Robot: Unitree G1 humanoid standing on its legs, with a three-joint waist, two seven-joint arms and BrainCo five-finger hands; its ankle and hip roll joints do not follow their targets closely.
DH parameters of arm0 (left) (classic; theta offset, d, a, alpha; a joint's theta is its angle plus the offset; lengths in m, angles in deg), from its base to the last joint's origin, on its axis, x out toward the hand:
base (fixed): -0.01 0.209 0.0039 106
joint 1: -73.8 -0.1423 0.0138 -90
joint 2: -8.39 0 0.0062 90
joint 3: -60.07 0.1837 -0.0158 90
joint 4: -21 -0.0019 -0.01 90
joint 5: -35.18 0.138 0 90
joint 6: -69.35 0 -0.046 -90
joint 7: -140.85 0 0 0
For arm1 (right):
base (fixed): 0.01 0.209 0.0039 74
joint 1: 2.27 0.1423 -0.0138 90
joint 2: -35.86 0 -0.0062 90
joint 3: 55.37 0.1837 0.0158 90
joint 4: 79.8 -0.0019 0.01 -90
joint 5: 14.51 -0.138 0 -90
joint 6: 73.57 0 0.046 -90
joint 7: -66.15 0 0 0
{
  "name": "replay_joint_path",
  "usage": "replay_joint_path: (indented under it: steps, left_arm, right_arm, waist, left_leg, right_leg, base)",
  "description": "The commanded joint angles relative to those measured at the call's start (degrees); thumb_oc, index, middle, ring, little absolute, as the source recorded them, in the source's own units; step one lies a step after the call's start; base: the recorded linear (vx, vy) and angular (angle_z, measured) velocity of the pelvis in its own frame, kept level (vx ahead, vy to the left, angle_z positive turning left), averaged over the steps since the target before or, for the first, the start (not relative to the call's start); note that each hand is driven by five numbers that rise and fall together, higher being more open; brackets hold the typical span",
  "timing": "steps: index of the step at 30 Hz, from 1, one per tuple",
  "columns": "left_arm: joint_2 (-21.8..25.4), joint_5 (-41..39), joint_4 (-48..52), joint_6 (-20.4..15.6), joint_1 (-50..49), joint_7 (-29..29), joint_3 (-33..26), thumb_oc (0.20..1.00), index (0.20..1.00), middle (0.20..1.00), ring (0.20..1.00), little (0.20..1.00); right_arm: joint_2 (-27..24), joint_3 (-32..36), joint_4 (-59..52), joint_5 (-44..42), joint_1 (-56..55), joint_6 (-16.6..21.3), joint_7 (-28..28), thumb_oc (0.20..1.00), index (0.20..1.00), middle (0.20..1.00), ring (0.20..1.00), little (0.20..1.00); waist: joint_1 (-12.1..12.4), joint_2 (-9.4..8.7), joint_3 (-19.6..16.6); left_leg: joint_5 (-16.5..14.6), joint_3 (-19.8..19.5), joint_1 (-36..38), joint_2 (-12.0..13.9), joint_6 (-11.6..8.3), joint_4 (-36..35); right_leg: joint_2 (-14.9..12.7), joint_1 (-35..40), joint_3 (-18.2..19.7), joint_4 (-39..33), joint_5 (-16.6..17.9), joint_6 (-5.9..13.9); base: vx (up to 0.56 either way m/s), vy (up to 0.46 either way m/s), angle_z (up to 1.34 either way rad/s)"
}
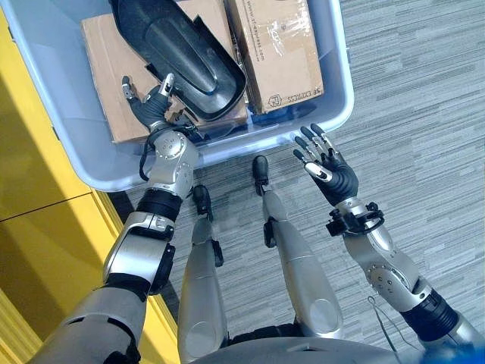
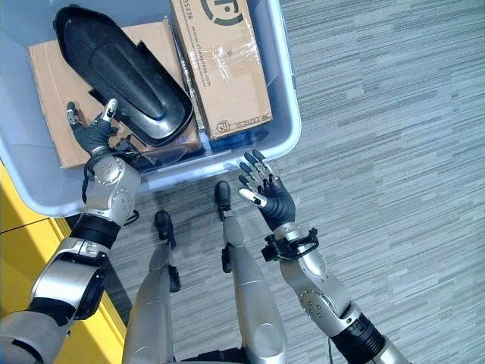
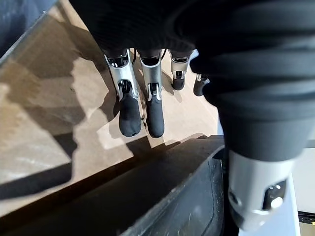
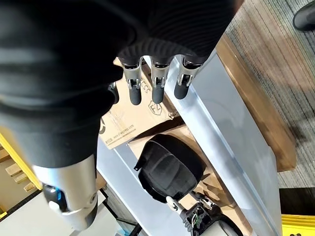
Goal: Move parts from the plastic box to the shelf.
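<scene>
The left robot hand is spread wide inside the plastic box, beside the black part. The right robot hand is held wide above the floor, grasping nothing.

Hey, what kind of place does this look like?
Probably a workshop or storeroom: a plastic box on grey carpet holds cardboard boxes and a black moulded part, beside yellow shelving.
</scene>
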Motion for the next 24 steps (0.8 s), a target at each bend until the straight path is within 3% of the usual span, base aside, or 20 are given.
replay_joint_path:
  steps: [1, 24]
  left_arm:
    - [-4.23, -1.07, -4.6, 4.36, 1.7, -2.95, 3.24, 1.0, 1.0, 1.0, 1.0, 1.0]
    - [-3.43, -2.07, -15.64, 7.24, 10.79, -5.51, 5.67, 1.0, 1.0, 1.0, 1.0, 1.0]
  right_arm:
    - [-1.98, 1.21, -5.08, -0.97, -1.29, 2.84, 0.39, 1.0, 1.0, 1.0, 1.0, 1.0]
    - [-4.73, 1.92, -5.26, -2.43, -0.73, 3.07, 0.76, 1.0, 1.0, 1.0, 1.0, 1.0]
  waist:
    - [-2.2, 2.18, 0.2]
    - [-3.97, 2.72, 1.31]
  left_leg:
    - [-3.56, -2.04, 4.18, 4.17, 0.86, 1.14]
    - [-3.04, -0.88, 2.59, 4.45, 0.5, 0.23]
  right_leg:
    - [-3.42, 0.21, -0.97, 14.32, -16.38, 6.99]
    - [-2.15, -4.26, 0.45, 15.43, -16.59, 6.88]
  base:
    - [0.0, 0.0, 0.0]
    - [0.01, -0.004, -0.02]
